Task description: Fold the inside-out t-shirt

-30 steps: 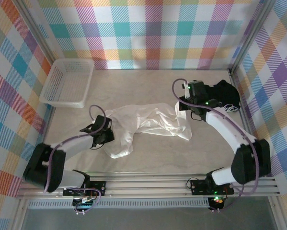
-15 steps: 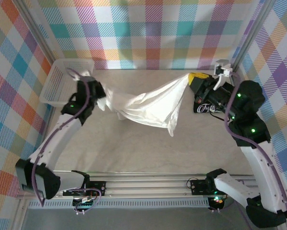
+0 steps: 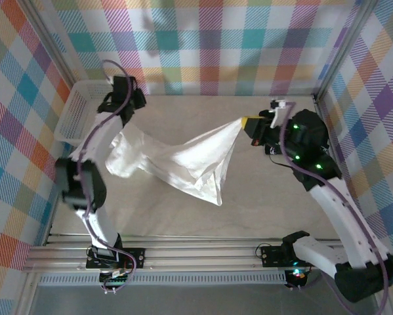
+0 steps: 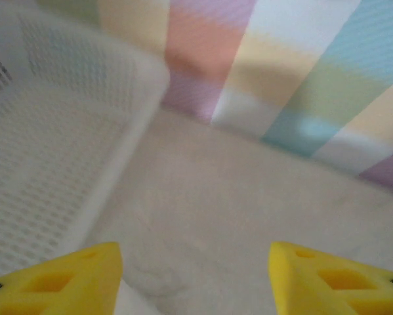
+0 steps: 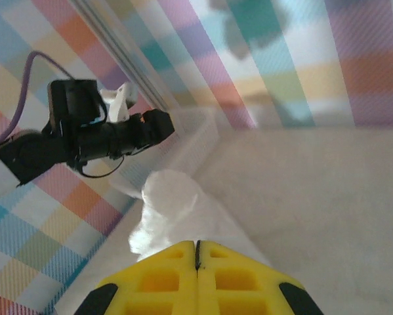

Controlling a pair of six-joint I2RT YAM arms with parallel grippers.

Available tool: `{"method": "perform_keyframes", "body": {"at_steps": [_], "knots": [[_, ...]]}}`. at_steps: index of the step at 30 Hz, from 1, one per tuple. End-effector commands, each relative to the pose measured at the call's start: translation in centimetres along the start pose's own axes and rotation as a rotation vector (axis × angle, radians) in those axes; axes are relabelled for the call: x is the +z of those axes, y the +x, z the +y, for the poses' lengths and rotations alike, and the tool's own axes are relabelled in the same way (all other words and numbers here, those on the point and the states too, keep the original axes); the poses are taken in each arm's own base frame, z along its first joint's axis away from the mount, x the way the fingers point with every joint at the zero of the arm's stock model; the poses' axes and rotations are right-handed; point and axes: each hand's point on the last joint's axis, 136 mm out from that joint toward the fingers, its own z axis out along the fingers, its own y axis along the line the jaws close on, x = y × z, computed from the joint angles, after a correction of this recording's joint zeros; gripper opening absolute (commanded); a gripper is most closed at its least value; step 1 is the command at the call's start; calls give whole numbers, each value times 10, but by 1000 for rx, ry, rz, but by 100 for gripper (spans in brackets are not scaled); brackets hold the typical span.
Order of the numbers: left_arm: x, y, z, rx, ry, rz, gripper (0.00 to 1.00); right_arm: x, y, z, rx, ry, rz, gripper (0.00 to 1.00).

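Right gripper (image 5: 196, 259) clamped on one end of the white t-shirt (image 3: 183, 161), held up near the table's (image 3: 248, 210) right edge. Left gripper (image 4: 196, 275) spread wide, empty, over the far-left corner by the basket (image 3: 68, 121). Rest of the shirt sags toward the left edge.

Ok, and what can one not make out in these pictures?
- Top view: the t-shirt is too small to show seams or which side faces out.
- Left wrist view: blurred; the bottom edge cuts off the left fingers, and the pale patch between them cannot be identified.
- Right wrist view: the right fingers cover the spot where they pinch the t-shirt.
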Motion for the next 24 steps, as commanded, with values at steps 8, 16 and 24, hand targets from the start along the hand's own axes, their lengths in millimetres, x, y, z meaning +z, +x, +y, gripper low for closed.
{"method": "perform_keyframes", "body": {"at_steps": [8,16,24], "knots": [[-150,176,-127,163,714,153,83,37,29,-51,28,139,75,0],[-197,296,-185,487,897,250,83,39,31,-64,-13,199,88,0],[-185,349,-211,655,890,294,79,39,31,-69,-27,226,93,0]]}}
